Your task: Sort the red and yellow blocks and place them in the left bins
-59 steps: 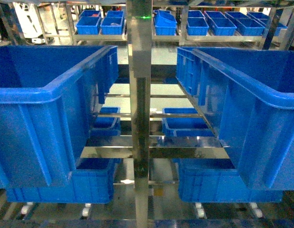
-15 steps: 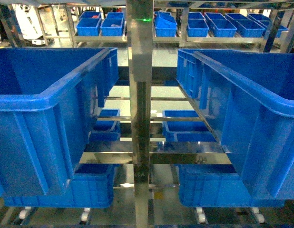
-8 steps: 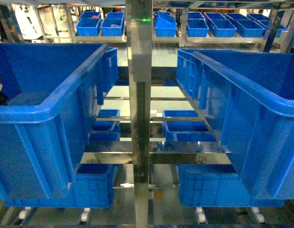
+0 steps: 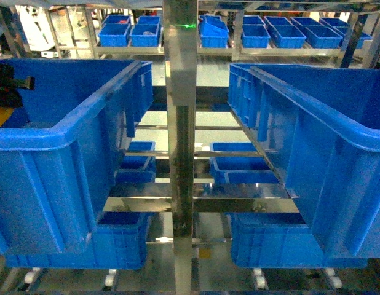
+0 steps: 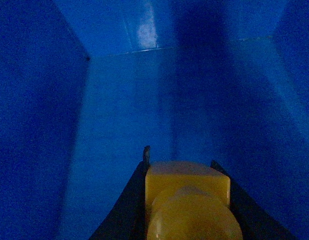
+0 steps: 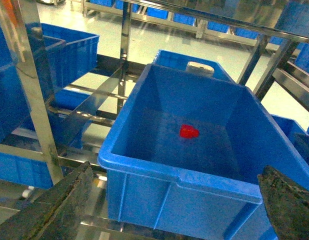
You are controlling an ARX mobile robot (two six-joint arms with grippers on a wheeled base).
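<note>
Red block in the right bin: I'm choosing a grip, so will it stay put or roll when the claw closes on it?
The red block looks small, rigid and probably light. Its outline seems rounded on one side, so it may roll. Lying apart from the walls of the blue bin on a smooth floor, it could slide if nudged.

The bins (image 4: 67,135) are plain blue. The rack post (image 4: 181,123) is shiny silver metal. One block (image 5: 187,187) is yellow, another block (image 6: 188,132) is red.
</note>
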